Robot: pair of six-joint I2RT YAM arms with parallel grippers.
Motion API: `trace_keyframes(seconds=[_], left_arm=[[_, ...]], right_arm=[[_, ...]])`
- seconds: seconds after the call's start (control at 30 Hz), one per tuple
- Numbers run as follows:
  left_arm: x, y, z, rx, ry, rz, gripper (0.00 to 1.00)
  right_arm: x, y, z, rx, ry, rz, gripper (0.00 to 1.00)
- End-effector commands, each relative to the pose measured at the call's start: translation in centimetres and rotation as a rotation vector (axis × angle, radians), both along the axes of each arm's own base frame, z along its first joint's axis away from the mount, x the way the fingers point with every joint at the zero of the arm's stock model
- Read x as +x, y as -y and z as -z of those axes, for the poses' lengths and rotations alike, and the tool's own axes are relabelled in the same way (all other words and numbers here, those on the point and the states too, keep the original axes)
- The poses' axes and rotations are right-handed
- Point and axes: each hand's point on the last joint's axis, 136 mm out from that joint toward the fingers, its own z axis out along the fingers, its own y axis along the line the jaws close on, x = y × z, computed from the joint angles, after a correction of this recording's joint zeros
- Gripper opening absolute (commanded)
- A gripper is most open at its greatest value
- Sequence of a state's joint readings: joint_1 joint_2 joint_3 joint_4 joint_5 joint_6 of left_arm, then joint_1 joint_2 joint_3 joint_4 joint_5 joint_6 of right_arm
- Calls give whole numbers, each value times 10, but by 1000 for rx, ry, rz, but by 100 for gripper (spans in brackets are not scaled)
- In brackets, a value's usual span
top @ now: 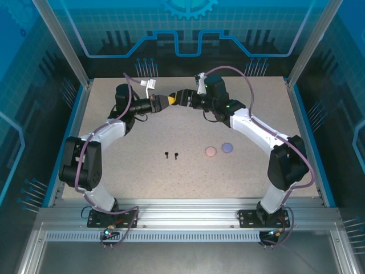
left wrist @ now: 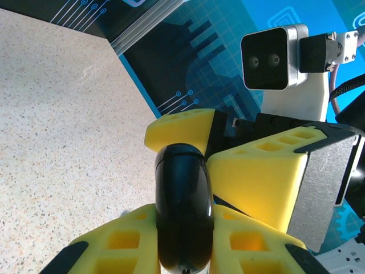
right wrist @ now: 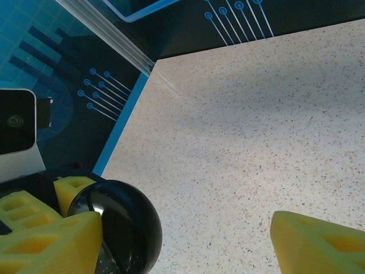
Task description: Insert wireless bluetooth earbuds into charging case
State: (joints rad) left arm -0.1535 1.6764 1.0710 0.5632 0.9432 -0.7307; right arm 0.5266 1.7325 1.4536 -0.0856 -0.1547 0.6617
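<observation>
High over the far middle of the table, my left gripper [top: 165,101] [left wrist: 183,228] is shut on a glossy black round charging case [left wrist: 183,200] [right wrist: 122,228], clamped edge-on between its yellow fingers. My right gripper [top: 178,98] [right wrist: 188,251] faces it with its jaws open. One of its yellow fingers [right wrist: 57,245] is at the case's rim and the other is far to the side. Two tiny black earbuds [top: 166,155] [top: 175,154] lie on the table near the middle, far below both grippers.
A pale pink round case [top: 211,151] and a lilac round case [top: 227,147] lie right of the earbuds. The speckled table [top: 171,182] is bounded by blue walls and metal posts. Both arms arch up from the near edge.
</observation>
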Motion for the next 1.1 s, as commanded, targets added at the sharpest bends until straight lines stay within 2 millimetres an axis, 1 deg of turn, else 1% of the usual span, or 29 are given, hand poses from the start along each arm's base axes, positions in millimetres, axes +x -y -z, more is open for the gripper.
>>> trace_keyframes(seconds=[0.0, 0.1, 0.2, 0.43, 0.63, 0.7, 0.87, 1.07], left_arm=[[-19, 11, -53, -29, 154, 86, 5], [-20, 11, -55, -29, 158, 89, 5], [-20, 11, -54, -27, 161, 89, 5], [-20, 12, -51, -25, 160, 107, 4], [-20, 14, -48, -27, 157, 133, 4], [-21, 15, -49, -32, 163, 145, 4], [-23, 16, -53, -66, 167, 171, 4], [-22, 17, -54, -74, 167, 176, 2]], right_arm=[[15, 18, 31, -31, -70, 78, 77], [15, 27, 31, -17, -76, 95, 77], [12, 36, 26, -11, -65, 108, 77], [-7, 56, 7, 8, -17, 92, 77], [-17, 72, -2, 26, 13, 69, 77], [-20, 72, -8, 46, 31, 43, 77], [-29, 56, -28, 90, 71, -85, 77], [-27, 43, -36, 117, 71, -131, 77]])
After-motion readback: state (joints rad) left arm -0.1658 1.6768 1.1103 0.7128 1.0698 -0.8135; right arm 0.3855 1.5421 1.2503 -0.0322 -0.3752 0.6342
